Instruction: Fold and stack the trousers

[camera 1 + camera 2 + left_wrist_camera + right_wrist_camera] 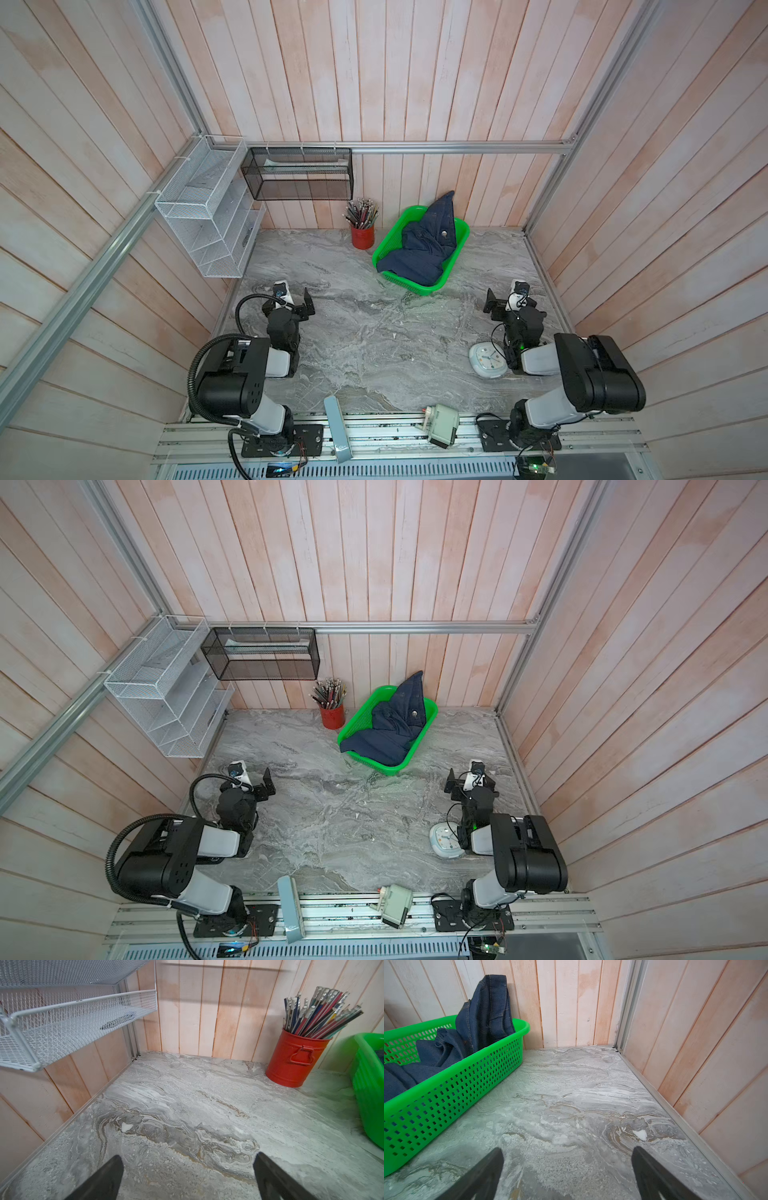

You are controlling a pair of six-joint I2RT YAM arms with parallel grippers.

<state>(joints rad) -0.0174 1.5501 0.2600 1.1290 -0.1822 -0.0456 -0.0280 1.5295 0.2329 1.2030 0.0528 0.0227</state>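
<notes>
**Both grippers wide open and empty; trousers in the basket**

The left gripper has its fingers spread wide. Nothing sits between them, and they hang over bare table. The right gripper is just as wide and just as empty, its fingers also above bare marble.

The trousers lie bunched in the green basket at the back of the table. One end stands up by the back wall and another spills over the basket's left rim.

The basket's long side lies near the right gripper, well apart from its fingers. A pencil cup stands just beside the basket on its left. A white rack overhangs the table's left edge near the left gripper. The right wall's rail runs close along the right gripper's outer side. A clock lies by the right arm. The middle of the table between the arms is open.
</notes>
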